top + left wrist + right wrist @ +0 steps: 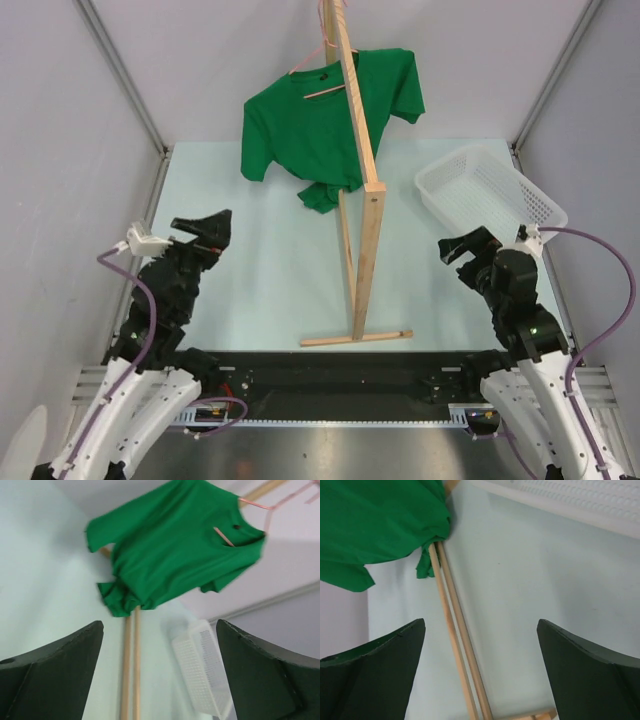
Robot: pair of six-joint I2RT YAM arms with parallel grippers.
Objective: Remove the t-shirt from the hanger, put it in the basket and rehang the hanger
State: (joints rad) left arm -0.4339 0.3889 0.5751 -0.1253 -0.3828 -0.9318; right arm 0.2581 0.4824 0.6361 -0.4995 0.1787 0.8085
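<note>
Well beyond left claw (203,226), t-shirt (300,135)

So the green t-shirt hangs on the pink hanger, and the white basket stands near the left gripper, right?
Not quite: the t-shirt hangs on the hanger, but the white basket stands near the right gripper, as the top external view shows.

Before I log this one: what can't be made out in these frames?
Most of the hanger: inside the t-shirt in the top and left wrist views; only its hook and a short piece at the neckline show.
Top of the rack, where the hook hangs: cut off by the top view's upper edge.
The t-shirt hem: bunched against the rack post; caught or merely draped, unclear.
The basket: cropped in both wrist views.
</note>
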